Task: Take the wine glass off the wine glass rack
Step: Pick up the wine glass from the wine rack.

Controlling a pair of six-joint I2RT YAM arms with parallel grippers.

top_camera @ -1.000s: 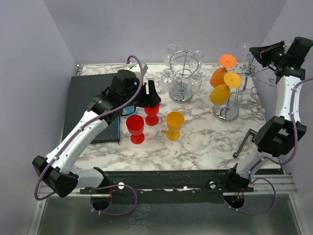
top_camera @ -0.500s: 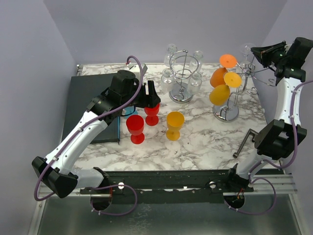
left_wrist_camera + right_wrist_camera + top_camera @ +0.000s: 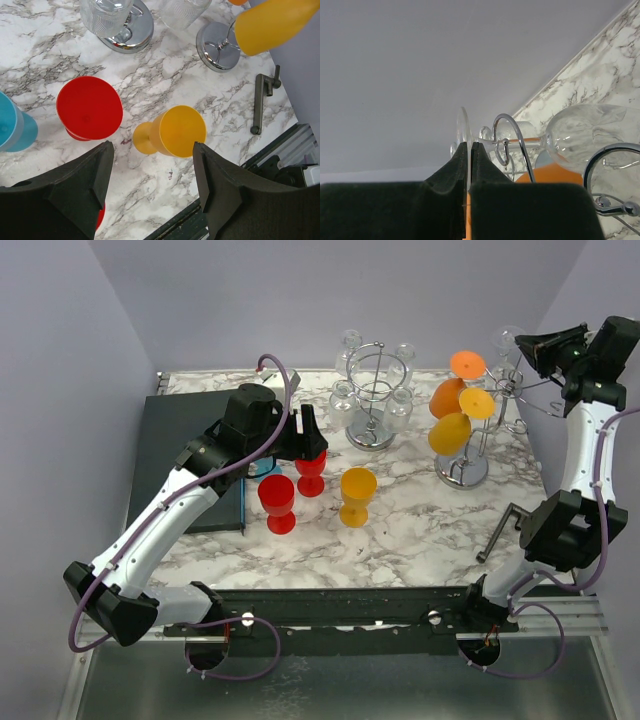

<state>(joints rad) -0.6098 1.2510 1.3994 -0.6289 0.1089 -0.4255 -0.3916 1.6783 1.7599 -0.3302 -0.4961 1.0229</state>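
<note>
Clear wine glass (image 3: 580,131), stem in a loop of the wine glass rack (image 3: 462,472), is clenched at its foot by the right claw (image 3: 469,146), while the left claw (image 3: 152,152) is seen released.

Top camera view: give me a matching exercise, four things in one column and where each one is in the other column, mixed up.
Things
1. clear wine glass
2. yellow goblet
3. orange glasses
4. dark metal tool

Places
A. hanging on the chrome rack on the right
B. lying flat near the right edge of the table
C. foot pinched in the right gripper
D. standing upright mid-table

Pairs: 1-C, 2-D, 3-A, 4-B
</note>
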